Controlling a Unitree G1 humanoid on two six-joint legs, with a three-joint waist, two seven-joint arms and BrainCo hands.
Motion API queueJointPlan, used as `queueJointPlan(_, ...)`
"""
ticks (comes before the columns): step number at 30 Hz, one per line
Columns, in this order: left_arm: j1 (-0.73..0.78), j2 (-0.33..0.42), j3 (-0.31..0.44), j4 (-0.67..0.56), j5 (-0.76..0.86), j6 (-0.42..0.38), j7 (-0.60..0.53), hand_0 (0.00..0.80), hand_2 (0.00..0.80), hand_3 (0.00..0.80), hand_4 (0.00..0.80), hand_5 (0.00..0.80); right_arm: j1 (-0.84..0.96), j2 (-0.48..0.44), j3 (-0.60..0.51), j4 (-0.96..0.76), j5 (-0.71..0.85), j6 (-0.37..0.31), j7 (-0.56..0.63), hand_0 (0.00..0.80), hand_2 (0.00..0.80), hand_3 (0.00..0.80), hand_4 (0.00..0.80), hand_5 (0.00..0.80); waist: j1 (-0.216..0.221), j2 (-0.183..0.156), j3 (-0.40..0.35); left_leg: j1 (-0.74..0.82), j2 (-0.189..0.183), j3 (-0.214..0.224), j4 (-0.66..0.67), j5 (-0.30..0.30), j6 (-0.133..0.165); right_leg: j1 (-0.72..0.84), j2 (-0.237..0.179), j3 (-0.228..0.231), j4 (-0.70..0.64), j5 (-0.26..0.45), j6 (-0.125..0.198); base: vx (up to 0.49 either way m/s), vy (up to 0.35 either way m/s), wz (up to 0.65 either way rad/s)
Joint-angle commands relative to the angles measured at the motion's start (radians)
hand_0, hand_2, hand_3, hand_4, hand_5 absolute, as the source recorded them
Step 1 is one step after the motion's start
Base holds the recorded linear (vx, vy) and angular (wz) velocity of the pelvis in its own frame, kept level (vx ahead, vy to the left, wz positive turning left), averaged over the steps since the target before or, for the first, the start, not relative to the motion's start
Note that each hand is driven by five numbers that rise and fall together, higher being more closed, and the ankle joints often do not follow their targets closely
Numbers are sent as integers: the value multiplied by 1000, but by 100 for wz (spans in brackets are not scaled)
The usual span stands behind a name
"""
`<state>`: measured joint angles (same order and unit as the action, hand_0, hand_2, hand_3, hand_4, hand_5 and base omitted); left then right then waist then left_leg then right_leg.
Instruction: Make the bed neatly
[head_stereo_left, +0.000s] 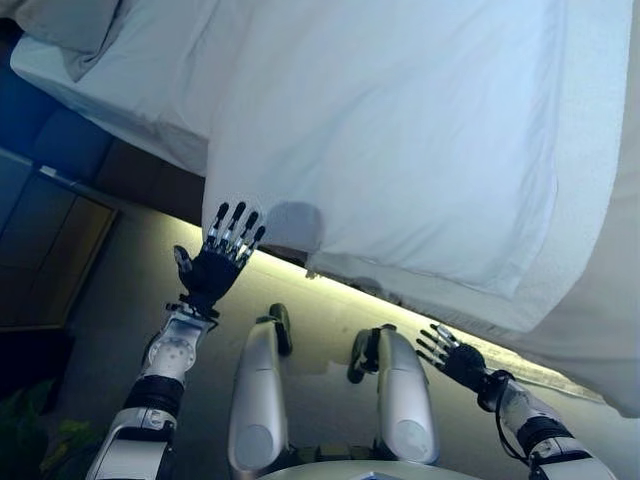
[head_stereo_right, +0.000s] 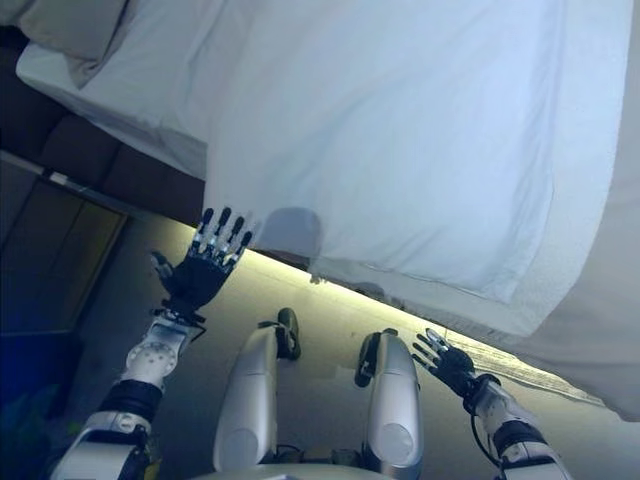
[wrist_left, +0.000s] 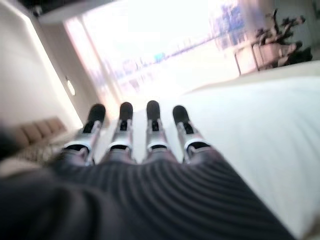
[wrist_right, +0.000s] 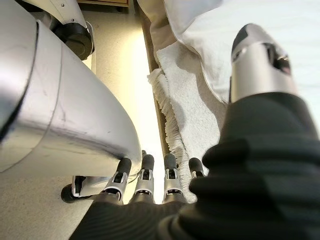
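Note:
A bed with a white duvet (head_stereo_left: 400, 130) fills the upper part of the head views; the duvet's lower edge hangs over the bed's side (head_stereo_left: 300, 235). A pillow (head_stereo_left: 70, 25) lies at the far upper left. My left hand (head_stereo_left: 222, 252) is open, fingers straight, raised just below the duvet's hanging corner; its wrist view shows the straight fingers (wrist_left: 152, 127) over the white bed top (wrist_left: 260, 130). My right hand (head_stereo_left: 452, 357) is open and low beside the bed's edge, holding nothing; it also shows in its wrist view (wrist_right: 145, 182).
A fringed white cloth (wrist_right: 185, 115) hangs along the bed's side. A dark bed base (head_stereo_left: 140, 175) shows under the mattress at left. A dark cabinet (head_stereo_left: 40, 250) stands at the left. The floor (head_stereo_left: 330, 310) runs between me and the bed.

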<state>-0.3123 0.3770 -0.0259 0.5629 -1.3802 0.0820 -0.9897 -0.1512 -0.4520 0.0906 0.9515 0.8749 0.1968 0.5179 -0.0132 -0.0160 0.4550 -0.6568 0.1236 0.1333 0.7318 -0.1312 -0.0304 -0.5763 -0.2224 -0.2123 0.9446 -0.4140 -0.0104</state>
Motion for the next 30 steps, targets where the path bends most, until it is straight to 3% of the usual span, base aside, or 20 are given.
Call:
queueJointPlan(1, -25, -18, -6, -39, -39, -2, -14, 0, 0, 0, 0, 0, 31, -3, 33, 39, 5, -24, 30, 0, 0, 0, 0, 0, -13, -8, -50, 78, 24, -40, -7, -82, -33, -52, -6, 84, -130, 217, 81, 46, 12, -5)
queueJointPlan(3, -41, -21, -5, -36, -47, 3, -14, 0, 0, 0, 0, 0, 30, -3, 34, 39, 10, -26, 29, 0, 0, 0, 0, 0, -16, -13, -50, 65, 27, -40, 6, -87, -35, -64, -8, 83, -121, 216, 81, 79, 17, -5)
queueJointPlan(4, -49, -24, -5, -36, -57, 3, -8, 0, 0, 0, 0, 0, 30, -1, 35, 38, 14, -30, 24, 0, 0, 0, 0, 0, -17, -16, -50, 65, 28, -43, 32, -125, -40, -65, -9, 87, -97, 184, 90, 109, 12, -9)
queueJointPlan(12, -121, -14, 22, -8, -128, -4, 28, 0, 0, 0, 0, 0, 53, -12, 9, -2, 44, -58, -17, 0, 0, 0, 0, 0, -40, -56, -30, -24, 50, -45, 136, -173, -44, -146, -12, 99, -27, 166, 90, 9, 19, -9)
queueJointPlan(22, -275, 85, 68, 160, -278, -28, 155, 0, 0, 0, 0, 0, 73, -43, -33, 35, 70, -78, 27, 0, 0, 0, 0, 0, -73, -111, -10, -163, 75, -68, 278, -221, -37, -268, 9, 112, 43, 172, 89, -24, 23, -10)
queueJointPlan(30, -375, 153, 68, 290, -386, -71, 239, 0, 0, 0, 0, 0, 58, -58, -16, 10, 106, -93, 35, 0, 0, 0, 0, 0, -81, -136, 0, -280, 87, -98, 372, -238, -34, -363, 17, 117, 98, 175, 83, -29, -5, -6)
